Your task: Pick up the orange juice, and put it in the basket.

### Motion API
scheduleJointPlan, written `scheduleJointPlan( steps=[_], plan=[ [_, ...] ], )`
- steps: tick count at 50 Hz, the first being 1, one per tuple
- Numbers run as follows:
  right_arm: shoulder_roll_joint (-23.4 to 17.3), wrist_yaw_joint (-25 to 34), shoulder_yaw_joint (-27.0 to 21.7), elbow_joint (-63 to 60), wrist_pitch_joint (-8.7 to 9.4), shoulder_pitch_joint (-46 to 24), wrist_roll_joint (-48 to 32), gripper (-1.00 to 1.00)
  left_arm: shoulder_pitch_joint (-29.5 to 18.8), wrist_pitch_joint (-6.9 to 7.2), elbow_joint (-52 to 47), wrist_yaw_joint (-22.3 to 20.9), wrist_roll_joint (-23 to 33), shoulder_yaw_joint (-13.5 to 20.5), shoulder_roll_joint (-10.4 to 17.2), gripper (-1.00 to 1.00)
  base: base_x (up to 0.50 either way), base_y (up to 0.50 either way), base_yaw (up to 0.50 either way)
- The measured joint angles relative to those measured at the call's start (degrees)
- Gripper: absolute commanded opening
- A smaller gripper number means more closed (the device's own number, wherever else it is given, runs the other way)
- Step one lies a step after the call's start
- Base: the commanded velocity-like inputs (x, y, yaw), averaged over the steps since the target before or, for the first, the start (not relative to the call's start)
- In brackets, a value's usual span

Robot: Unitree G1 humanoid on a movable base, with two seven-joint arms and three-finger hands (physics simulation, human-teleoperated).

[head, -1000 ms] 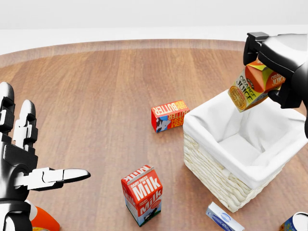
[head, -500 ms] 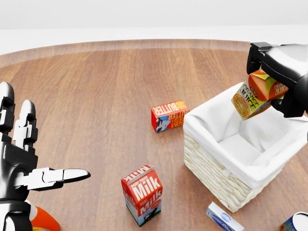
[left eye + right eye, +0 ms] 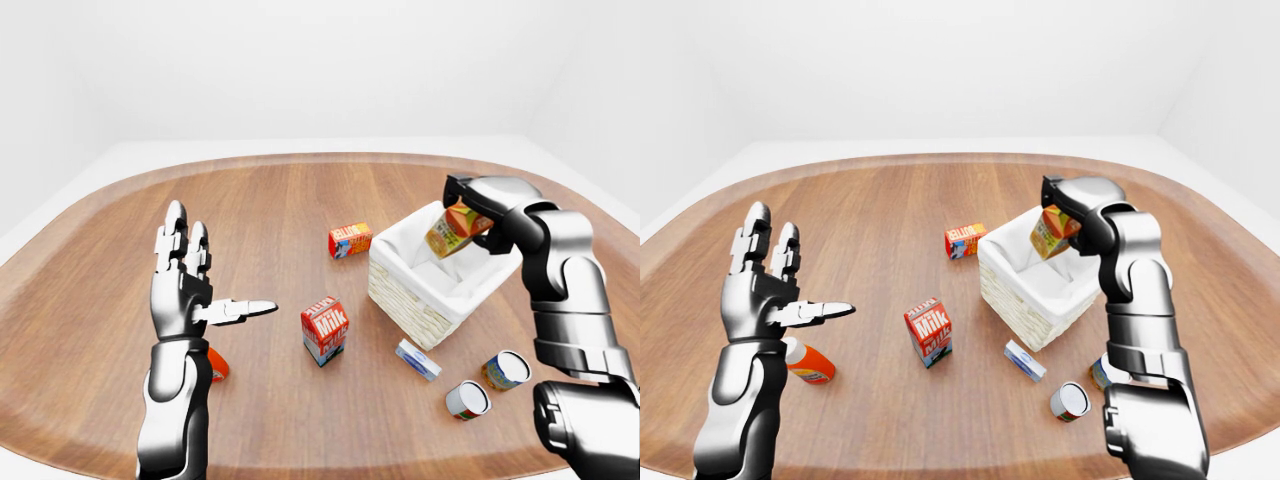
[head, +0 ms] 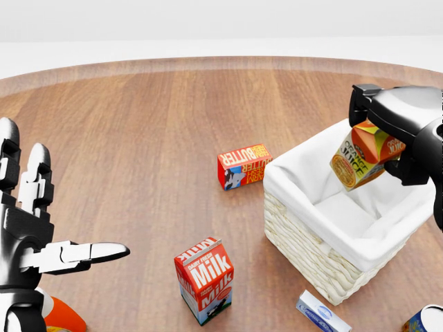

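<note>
Right hand (image 4: 398, 128) clamped on orange juice (image 4: 365, 154), carton tilted, over the basket (image 4: 325, 259).
Juice hangs above the white liner, inside the rim's outline. Butter box (image 4: 243, 166) just left of basket; milk carton (image 4: 204, 280) nearer me on worktop (image 4: 138, 138). My left hand (image 4: 31, 235) raised, fingers spread, holding nothing.

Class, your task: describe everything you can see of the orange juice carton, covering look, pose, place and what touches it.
The orange juice carton is a small gable-topped box, seemingly cardboard, orange and yellow with "Orange Juice" lettering and a round orange picture. It is tilted, clear of the table, gripped at its top by the right hand. It hangs over the white-lined wicker basket, not visibly touching the liner.
</note>
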Motion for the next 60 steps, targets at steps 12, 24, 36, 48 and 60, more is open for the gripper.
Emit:
scheduleJointPlan(
  steps=[12, 24, 36, 48, 60],
  plan=[
    [0.44, 0.0, 0.45, 1.81, -0.33, 0.03, -0.21, -1.0, 0.11, 0.0, -0.24, 0.03, -0.02, 0.0, -0.05, 1.0, 0.0, 0.0, 0.0],
    [0.38, 0.0, 0.96, 5.2, -0.33, -0.51, -0.28, -1.0, 0.2, 0.0, -0.43, 0.08, -0.02, -0.03, -0.09, 1.0, 0.0, 0.0, 0.0],
    [0.61, 0.01, 0.98, 5.65, -0.34, 1.08, -0.69, -1.0, 0.22, 0.0, -0.58, 0.11, -0.05, -0.02, -0.1, 1.0, 0.0, 0.0, 0.0],
    [1.54, 0.01, 1.25, 5.55, -0.33, 2.45, -1.32, -1.0, 0.21, 0.0, -0.45, 0.07, -0.1, 0.02, -0.09, 1.0, 0.0, 0.0, 0.0],
    [2.09, 0.01, 1.86, 7.68, -0.33, 2.14, -2.05, -1.0, 0.21, 0.0, -0.41, 0.06, -0.13, 0.05, -0.07, 1.0, 0.0, 0.0, 0.0]
  ],
)
